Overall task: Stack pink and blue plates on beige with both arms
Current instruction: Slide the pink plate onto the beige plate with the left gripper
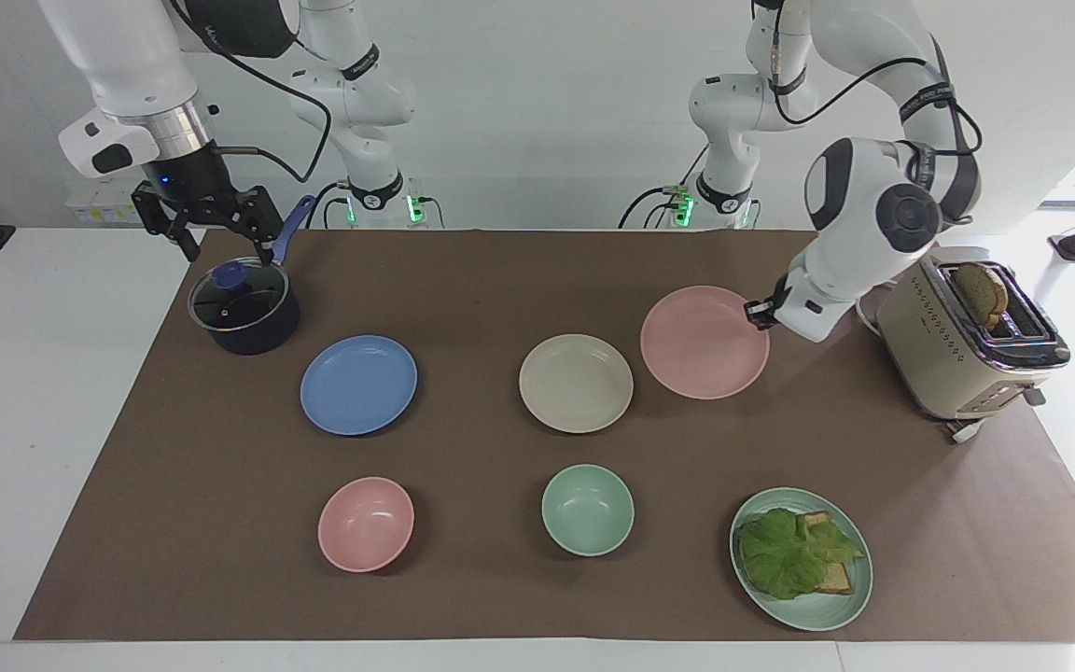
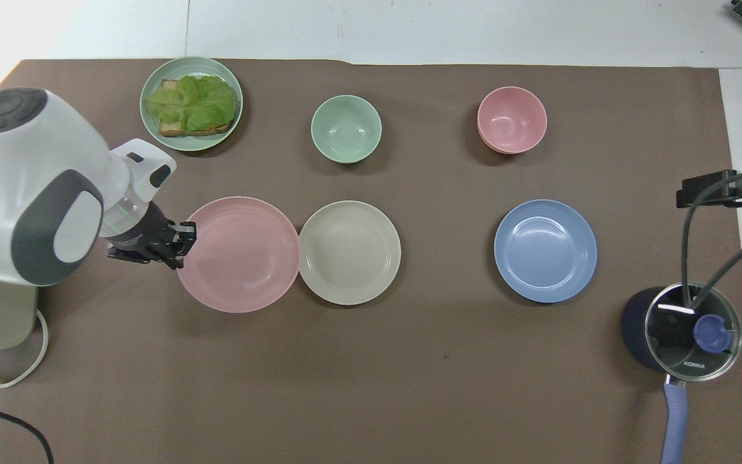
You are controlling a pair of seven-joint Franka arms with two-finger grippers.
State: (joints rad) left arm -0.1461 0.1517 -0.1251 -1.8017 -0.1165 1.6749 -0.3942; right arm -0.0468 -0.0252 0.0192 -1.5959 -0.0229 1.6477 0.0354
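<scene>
My left gripper (image 1: 761, 313) (image 2: 185, 241) is shut on the rim of the pink plate (image 1: 704, 343) (image 2: 239, 254). It holds the plate roughly level in the air, over the brown cloth beside the beige plate (image 1: 576, 383) (image 2: 349, 252). Seen from overhead, the two rims almost meet. The beige plate lies flat at the middle of the cloth. The blue plate (image 1: 358, 385) (image 2: 545, 251) lies flat toward the right arm's end. My right gripper (image 1: 230, 252) waits open above the lidded pot, holding nothing.
A dark blue pot (image 1: 244, 308) with a glass lid stands under the right gripper. A toaster (image 1: 967, 345) with bread stands at the left arm's end. Farther from the robots sit a pink bowl (image 1: 366, 524), a green bowl (image 1: 588, 510) and a green plate (image 1: 817, 621) with lettuce and bread.
</scene>
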